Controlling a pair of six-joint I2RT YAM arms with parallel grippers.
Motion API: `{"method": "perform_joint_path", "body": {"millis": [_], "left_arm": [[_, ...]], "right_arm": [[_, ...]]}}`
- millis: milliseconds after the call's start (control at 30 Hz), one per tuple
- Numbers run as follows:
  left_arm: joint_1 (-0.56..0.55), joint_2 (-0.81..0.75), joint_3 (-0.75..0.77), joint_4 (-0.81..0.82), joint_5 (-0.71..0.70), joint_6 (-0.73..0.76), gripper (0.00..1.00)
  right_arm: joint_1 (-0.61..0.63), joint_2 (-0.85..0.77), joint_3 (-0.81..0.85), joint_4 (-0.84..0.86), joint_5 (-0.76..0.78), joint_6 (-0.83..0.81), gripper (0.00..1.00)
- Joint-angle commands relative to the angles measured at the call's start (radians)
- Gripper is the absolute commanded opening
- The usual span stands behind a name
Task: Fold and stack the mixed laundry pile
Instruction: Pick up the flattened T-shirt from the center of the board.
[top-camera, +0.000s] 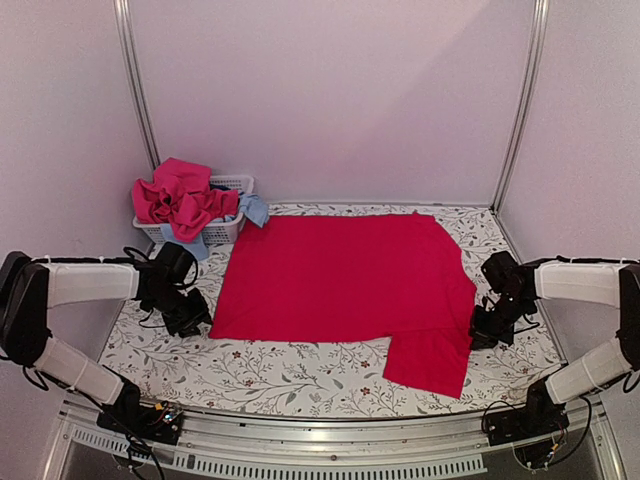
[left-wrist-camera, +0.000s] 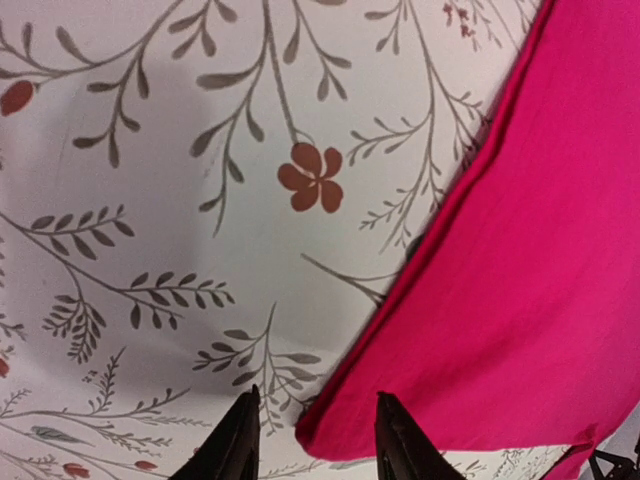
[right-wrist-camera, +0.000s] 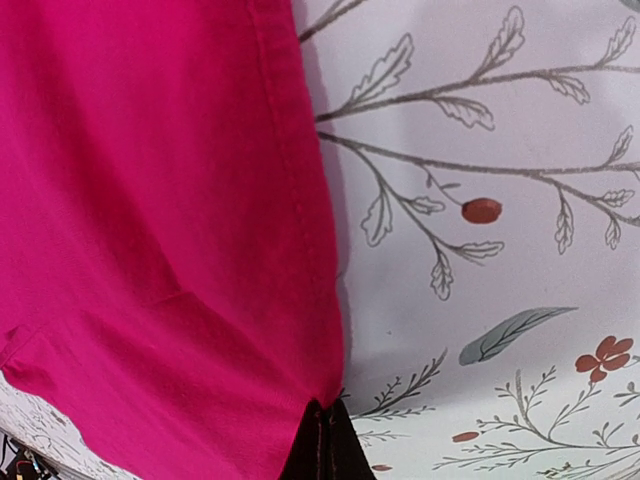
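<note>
– Left gripper, seen from overhead, sits at the 8 o'clock corner of the red garment. The right gripper is at the garment's 4 o'clock edge, just above the flap that juts toward 5. I can't read either pair of jaws from up here.

– Where's the rest of the laundry?

– Heaped in the white slatted basket at 10 o'clock on the floral table cover. A pink-red bundle lies on top, and a light blue cloth hangs over the rim at the basket's 3 o'clock. The red garment lies flat mid-table, with its 10 o'clock corner near the basket.

– Left wrist view?

– My two fingers stand apart at 6 o'clock. The garment's corner lies on the cover between them, so I'm open and not clamped on it. Red cloth fills the frame from 1 to 5 o'clock.

– Right wrist?

– Both fingertips are pressed together at 6 o'clock, and the stitched hem runs straight into them, so the cloth is pinched. The garment covers the 9 o'clock half and bare floral cover the 3 o'clock half.
</note>
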Motion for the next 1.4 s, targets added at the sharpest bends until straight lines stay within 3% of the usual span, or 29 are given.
{"method": "perform_joint_path", "body": {"millis": [0, 367, 667, 1100, 1367], "left_arm": [[-0.034, 0.043, 0.041, -0.04, -0.024, 0.025, 0.38], [-0.09, 0.054, 0.01, -0.029, -0.011, -0.072, 0.36], [-0.092, 0.082, 0.042, -0.056, -0.019, -0.064, 0.0], [-0.09, -0.02, 0.013, -0.166, -0.011, -0.093, 0.0], [-0.064, -0.013, 0.036, -0.162, -0.001, -0.073, 0.0]], "right_arm": [[0.0, -0.03, -0.01, -0.036, -0.012, -0.005, 0.0], [-0.001, -0.088, -0.014, -0.054, -0.044, 0.002, 0.0], [0.0, -0.136, -0.037, -0.09, -0.064, 0.008, 0.0], [0.001, -0.257, -0.04, -0.166, -0.165, 0.05, 0.0], [0.002, -0.277, 0.008, -0.176, -0.15, 0.04, 0.0]]}}
